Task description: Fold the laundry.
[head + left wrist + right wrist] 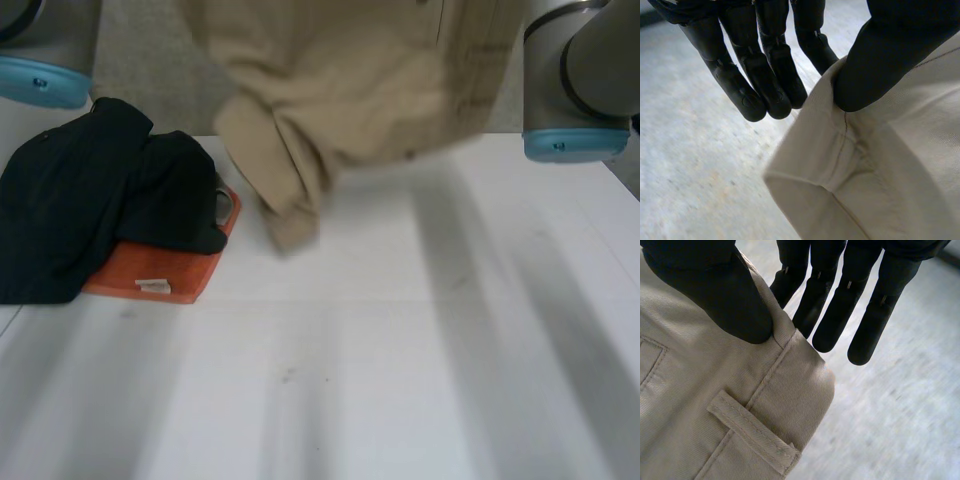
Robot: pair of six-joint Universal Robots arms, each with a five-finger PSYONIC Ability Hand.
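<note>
Above the white table [400, 350], a pair of beige trousers [350, 100] hangs between the two arms, its lowest bunched end dangling close to the tabletop near the far edge. The left hand [760, 65] pinches a hemmed edge of the cloth, thumb pressed on one side and straight fingers behind it. The right hand [837, 315] pinches the waistband the same way, thumb on the outer face just beside a belt loop [752, 432]. To the left, a black garment [90, 200] lies heaped over an orange board [150, 270], well apart from the trousers.

The step in hand appears to be lifting and spreading the trousers before any fold is made; the folding itself looks not yet begun. The next move likely calls for lowering the garment flat onto the bare middle of the table, keeping both pinches firm so the cloth lands smooth and clear of the dark pile.
</note>
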